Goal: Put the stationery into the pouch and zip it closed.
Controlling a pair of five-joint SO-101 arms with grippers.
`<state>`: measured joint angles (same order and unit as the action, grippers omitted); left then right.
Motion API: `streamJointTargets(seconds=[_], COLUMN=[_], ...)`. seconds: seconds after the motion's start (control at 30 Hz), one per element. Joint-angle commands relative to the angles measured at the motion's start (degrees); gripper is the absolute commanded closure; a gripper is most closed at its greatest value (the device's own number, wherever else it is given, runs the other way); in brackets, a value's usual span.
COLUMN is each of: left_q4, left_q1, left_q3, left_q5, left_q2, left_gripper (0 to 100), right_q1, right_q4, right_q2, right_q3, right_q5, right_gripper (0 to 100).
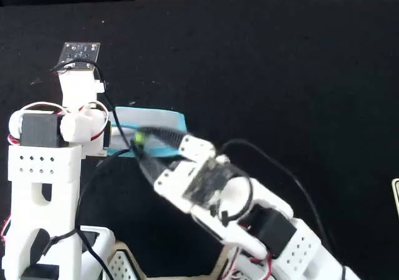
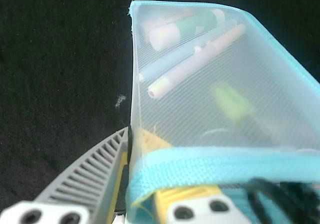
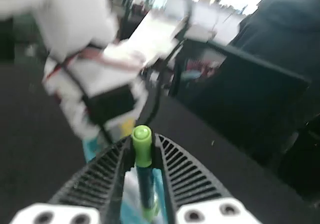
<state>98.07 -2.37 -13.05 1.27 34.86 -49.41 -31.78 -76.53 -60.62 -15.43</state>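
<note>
From above: flat pale-blue pouch (image 1: 151, 119) on the matte black bench (image 1: 280, 74), with wide bare cloth beyond and to the right. Right claw (image 1: 141, 148) at its near edge, clamped on a green-capped pen (image 1: 138, 137).

From the left wrist: left claw (image 2: 131, 184), ribbed grey and yellow, pinching the translucent ribbed pouch by its woven teal zip band. Slim pens (image 2: 195, 67) inside.

From the right wrist: ribbed black fingers pressed against the dark pen barrel, round green cap at the tips.
</note>
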Motion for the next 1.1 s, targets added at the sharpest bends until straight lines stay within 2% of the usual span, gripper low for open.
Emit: streamJointTargets(seconds=[0.0, 0.13, 0.3, 0.53, 0.77, 0.93, 1.07], left_q4=[-0.6, -0.7, -0.7, -0.7, -0.7, -0.7, -0.7], left_q1=[0.5, 0.5, 0.5, 0.5, 0.5, 0.5, 0.5], left_q3=[-1.4, -1.4, -1.4, -1.4, -1.4, -1.3, -1.2], left_q5=[0.0, 0.0, 0.0, 0.0, 0.0, 0.0, 0.0], left_q2=[0.2, 0.2, 0.2, 0.2, 0.2, 0.2, 0.2], left_gripper=[97, 97, 97, 97, 97, 97, 97], right_q1=[-6.2, -7.3, -6.1, -0.2, 8.0, 8.9, 8.9], right_q4=[-11.2, -16.3, -27.1, -33.0, -40.6, -53.4, -54.1], right_q2=[0.0, 0.0, 0.0, -0.4, 0.0, 2.2, 2.9], right_q3=[7.1, 9.7, 15.0, 24.0, 27.6, 27.5, 23.7], right_q5=[-7.2, -8.5, -8.1, -5.8, -5.4, -5.8, -5.9], right_gripper=[98.6, 98.1, 81.6, 87.3, 87.8, 87.6, 87.5])
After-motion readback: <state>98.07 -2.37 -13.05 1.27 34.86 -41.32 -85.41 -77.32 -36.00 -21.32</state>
